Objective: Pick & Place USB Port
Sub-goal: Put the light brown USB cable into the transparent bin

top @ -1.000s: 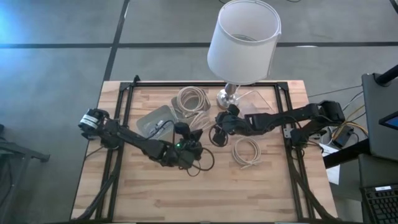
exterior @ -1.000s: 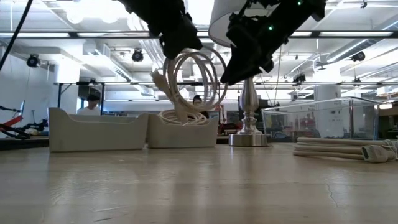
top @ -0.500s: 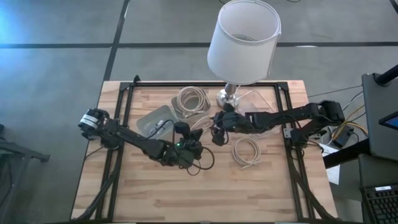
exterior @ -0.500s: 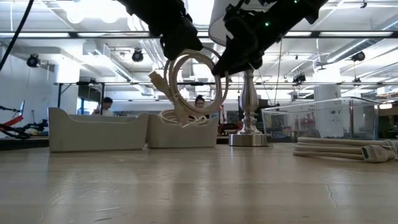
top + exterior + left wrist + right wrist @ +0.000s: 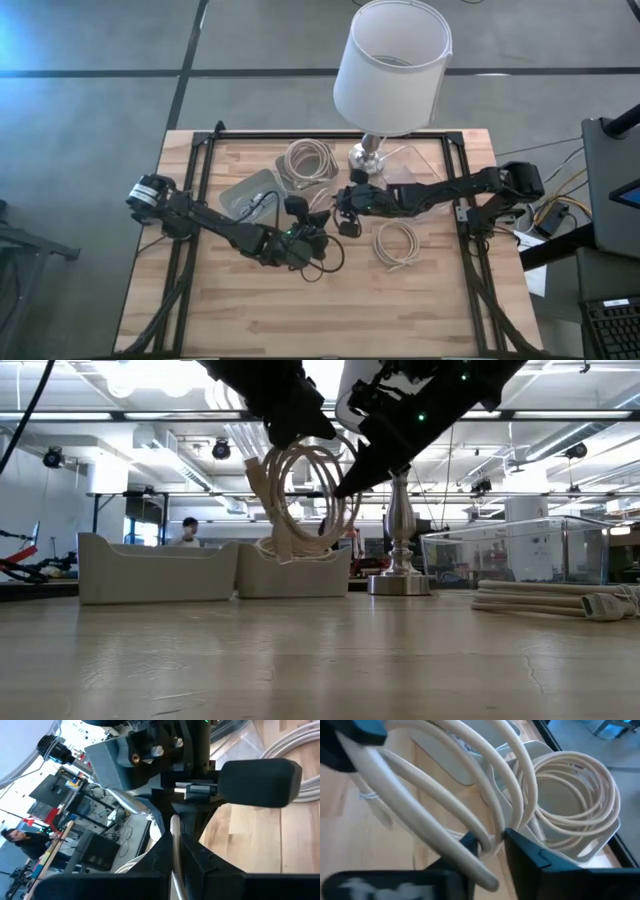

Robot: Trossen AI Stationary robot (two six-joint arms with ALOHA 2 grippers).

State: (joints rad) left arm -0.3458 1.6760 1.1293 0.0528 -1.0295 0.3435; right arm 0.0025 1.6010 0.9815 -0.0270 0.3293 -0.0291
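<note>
A cream USB cable coil (image 5: 305, 500) hangs upright in the air above the table's middle, between my two grippers. My left gripper (image 5: 298, 438) is shut on the coil's top. My right gripper (image 5: 345, 482) comes from the table's right and is closing on the loop's right side. In the high view the two grippers, left (image 5: 305, 228) and right (image 5: 345, 215), almost meet. A second coil (image 5: 310, 160) lies in a white tray (image 5: 287, 180) at the back. A third coil (image 5: 397, 243) lies flat on the table. My left gripper pinches the top of the coil (image 5: 175, 836) between its two fingers, coming from above. The coil hangs below the fingers, clear of the table. My right gripper has several strands of the loop's side (image 5: 490, 837) between its two fingers (image 5: 530, 857), which lie across the strands. The coil stays upright.
A lamp with a white shade (image 5: 392, 65) stands on its metal base (image 5: 366, 156) at the back. A clear plastic box (image 5: 420, 165) is beside it, and a grey tray (image 5: 250, 195) stands left of the white tray. The near half of the wooden table (image 5: 300, 310) is bare.
My right gripper has gone toward the table's left edge and a little down, up to the hanging coil, and is closing on its strands. The coil has swung slightly below my left gripper, which has kept its hold.
</note>
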